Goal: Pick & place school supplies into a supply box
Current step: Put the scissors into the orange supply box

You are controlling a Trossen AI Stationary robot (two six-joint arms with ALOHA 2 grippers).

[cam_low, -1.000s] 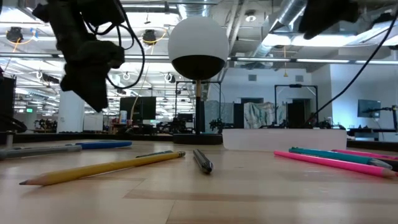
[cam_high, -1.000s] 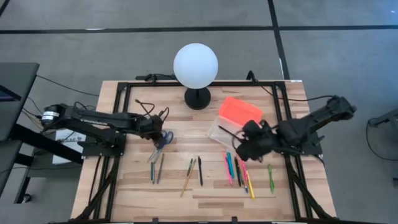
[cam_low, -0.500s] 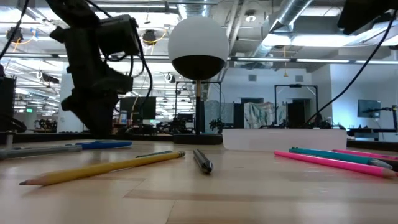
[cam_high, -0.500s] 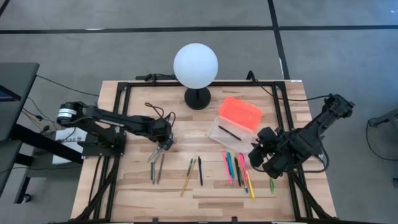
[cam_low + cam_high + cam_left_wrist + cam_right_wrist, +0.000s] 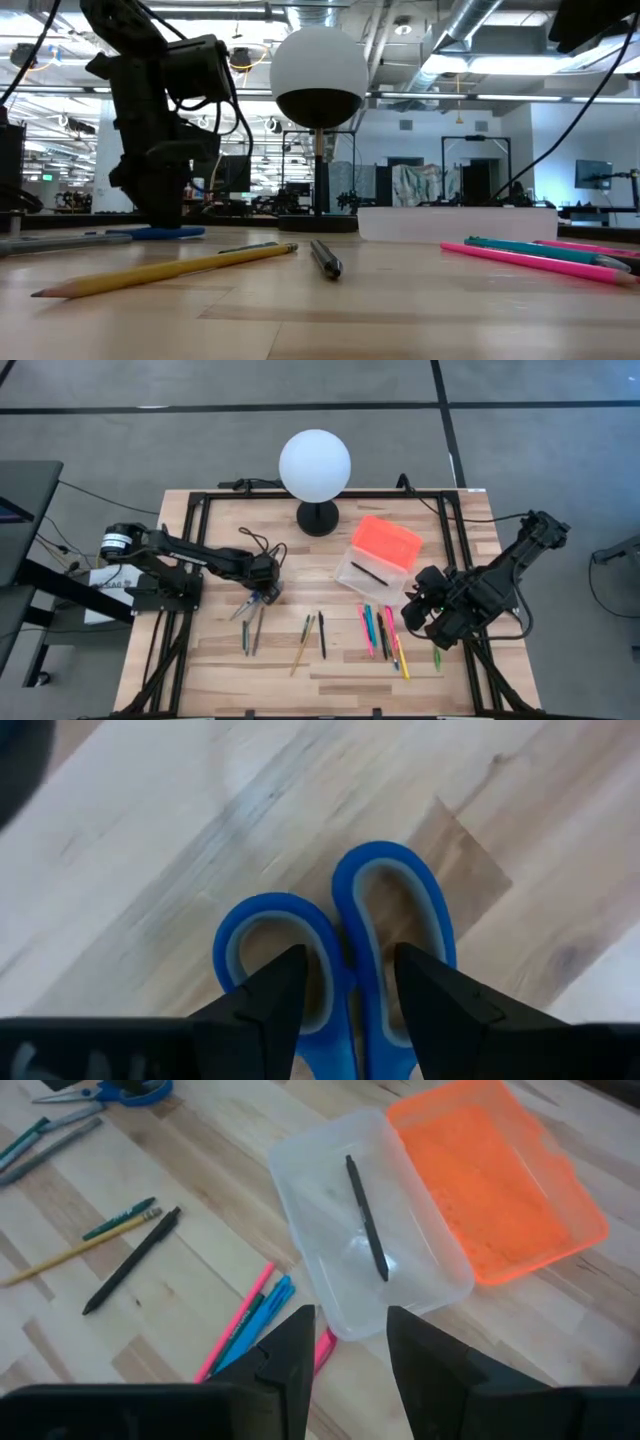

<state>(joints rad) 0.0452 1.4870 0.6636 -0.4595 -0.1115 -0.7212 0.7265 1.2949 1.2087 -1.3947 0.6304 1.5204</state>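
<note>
The left gripper [image 5: 345, 995] stands with fingers apart, straddling the glossy blue oval-looped plastic scissors [image 5: 340, 945] lying flat on the pale wood-plank tabletop [image 5: 330, 665]. The right gripper [image 5: 345, 1345], fingers apart and empty, hangs near the translucent rectangular plastic box [image 5: 365, 1245], which contains one slim black pen [image 5: 367, 1220]; its matte orange lid [image 5: 495, 1185] lies open alongside.

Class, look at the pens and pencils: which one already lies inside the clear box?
The black pen lies alone in the clear box, beside the orange lid. All the others lie on the table.
</note>
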